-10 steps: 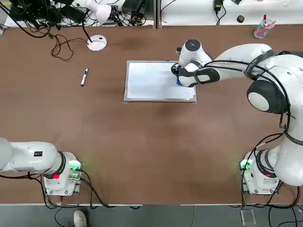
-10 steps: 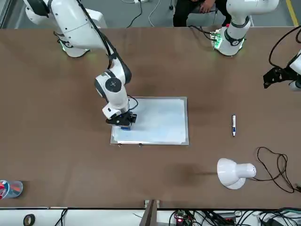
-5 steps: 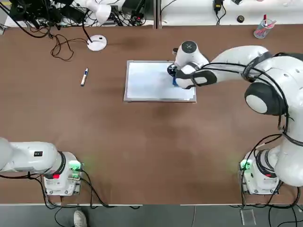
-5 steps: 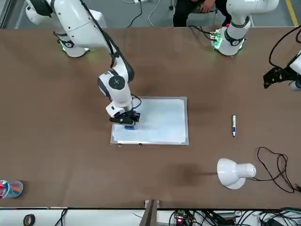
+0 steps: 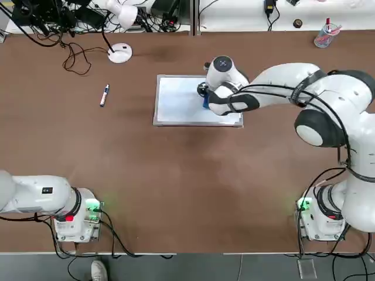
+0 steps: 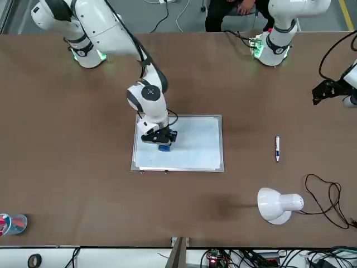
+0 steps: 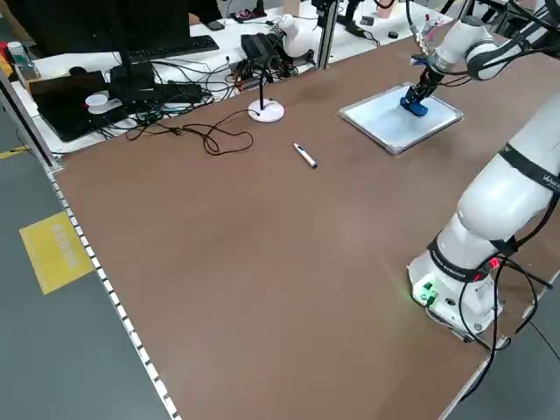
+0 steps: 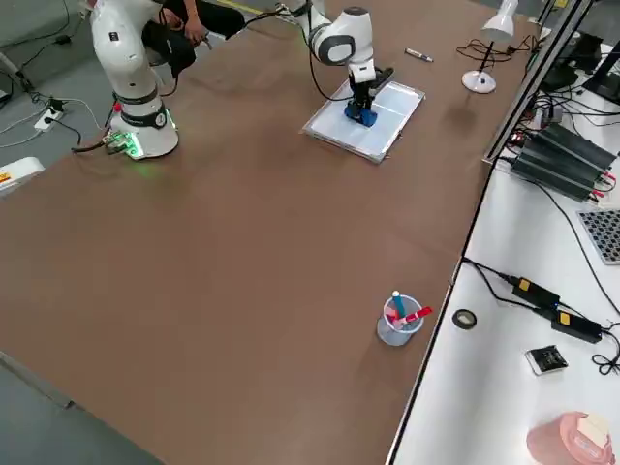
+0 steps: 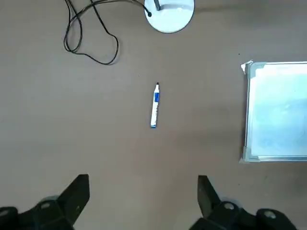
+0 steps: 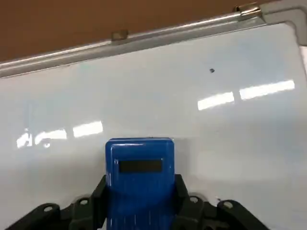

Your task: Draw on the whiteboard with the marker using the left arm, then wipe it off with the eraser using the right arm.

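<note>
1. Shifted since a second ago: right gripper [image 6: 164, 143] and the eraser [image 6: 164, 147] it clamps, from the whiteboard's edge on the robot's right side toward the board's middle.
2. Clamped between the closed right fingers [image 10: 98, 194]: blue eraser [image 10: 139, 179], pressed flat on the white surface.
3. Lying flat on the brown table [image 5: 176, 175], about midway across and toward its far side: whiteboard [image 5: 179, 102], silver-framed, surface looking clean apart from a small dark speck in the right wrist view.
4. Resting on the table well to the board's left in the top view, apart from everything: marker [image 5: 104, 95], also seen in the left wrist view [image 9: 154, 105].
5. Parked at its own near-left side, high above the table: left arm [image 5: 35, 196], left gripper [image 9: 144, 201] with fingers spread wide and empty.
6. Standing beyond the marker near the far edge: white desk lamp [image 5: 120, 52] with a looped black cable [image 5: 73, 58].
7. Set at the far right corner: clear cup [image 5: 323, 35] of red items.
</note>
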Controlling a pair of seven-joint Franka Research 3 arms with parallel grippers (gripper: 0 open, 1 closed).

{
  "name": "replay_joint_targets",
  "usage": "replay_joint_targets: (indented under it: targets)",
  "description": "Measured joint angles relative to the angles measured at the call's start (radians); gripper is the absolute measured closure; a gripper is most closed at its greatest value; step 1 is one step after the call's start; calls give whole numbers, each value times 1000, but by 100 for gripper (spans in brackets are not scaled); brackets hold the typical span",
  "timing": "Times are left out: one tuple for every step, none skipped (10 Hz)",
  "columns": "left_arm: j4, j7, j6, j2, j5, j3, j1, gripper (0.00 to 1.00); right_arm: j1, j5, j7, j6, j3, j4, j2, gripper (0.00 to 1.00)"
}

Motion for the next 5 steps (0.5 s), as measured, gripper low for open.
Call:
replay_joint_targets:
  targets:
    - [0,0,0,0,0,0,0,0,10,0,19,0,-2,14,9,44]
    - [0,0,0,0,0,0,0,0,19,0,38,0,-3,26,16,44]
    - [0,0,0,0,0,0,0,0,30,-1,62,0,-3,36,23,44]
    - [0,0,0,0,0,0,0,0,41,-1,87,0,-3,47,29,44]
    - [0,0,0,0,0,0,0,0,53,-1,112,0,-3,55,33,44]
